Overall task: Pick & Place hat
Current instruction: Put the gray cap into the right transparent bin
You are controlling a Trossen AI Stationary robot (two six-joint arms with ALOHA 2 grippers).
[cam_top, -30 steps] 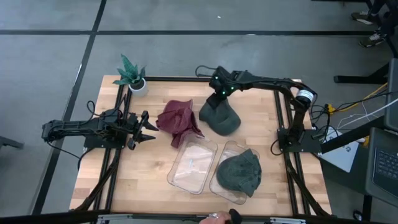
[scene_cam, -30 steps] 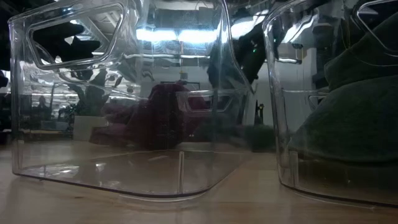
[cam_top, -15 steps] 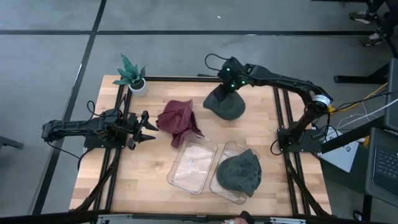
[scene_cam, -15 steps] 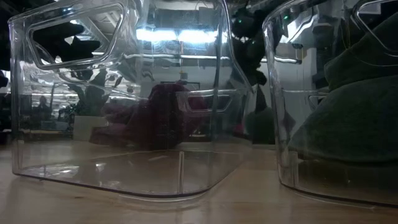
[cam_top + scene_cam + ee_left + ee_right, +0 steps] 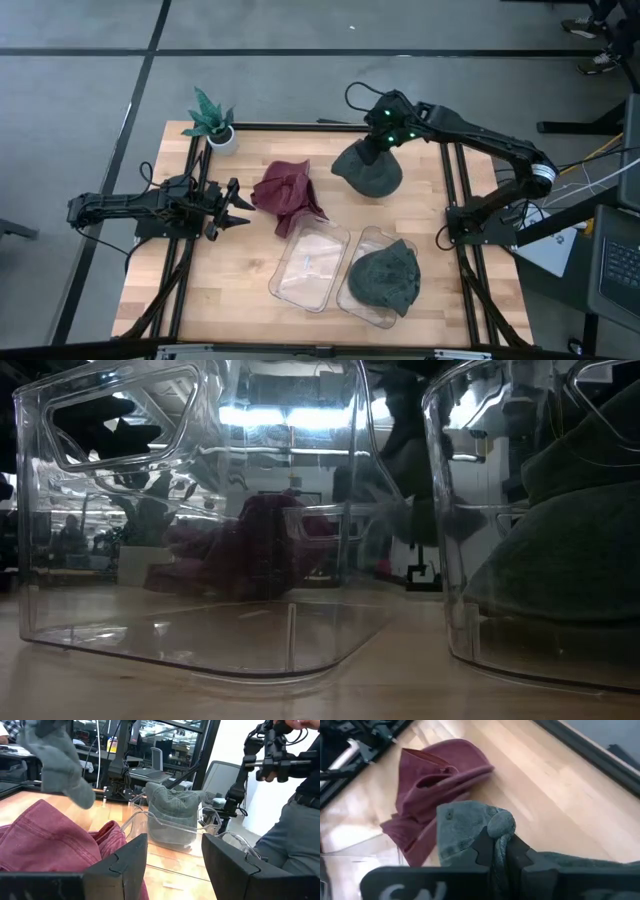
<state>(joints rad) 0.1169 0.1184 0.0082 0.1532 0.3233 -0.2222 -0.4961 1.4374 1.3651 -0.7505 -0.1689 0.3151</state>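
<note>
A dark grey hat [image 5: 368, 172] hangs in the air over the table's far middle, with my right gripper [image 5: 378, 143] shut on it; the left wrist view shows it as a grey hat [image 5: 60, 760] dangling clear of the wood. A maroon hat [image 5: 288, 195] lies crumpled on the table left of it. Near the front stand two clear bins: the left bin [image 5: 310, 265] holds no hat, and the right bin [image 5: 352, 298] holds a grey-green hat [image 5: 385, 275]. My left gripper [image 5: 238, 207] waits open at the table's left side, pointing level toward the maroon hat. My right gripper pinches a bunched fold of the grey hat [image 5: 500, 826] between its two fingers [image 5: 482, 847]. The fingers come slanting down from above. The hat hangs below them, slack and lifted clear of the table.
A small potted plant [image 5: 210, 120] stands at the far left corner. A person [image 5: 295, 815] stands beyond the table's right side in the left wrist view. Bare wood lies between the maroon hat and the table's far right edge.
My right gripper has risen and gone toward the table's right edge, staying shut. The grey hat, which lay on the table beside the maroon hat, has been lifted clear and now hangs below the fingers.
</note>
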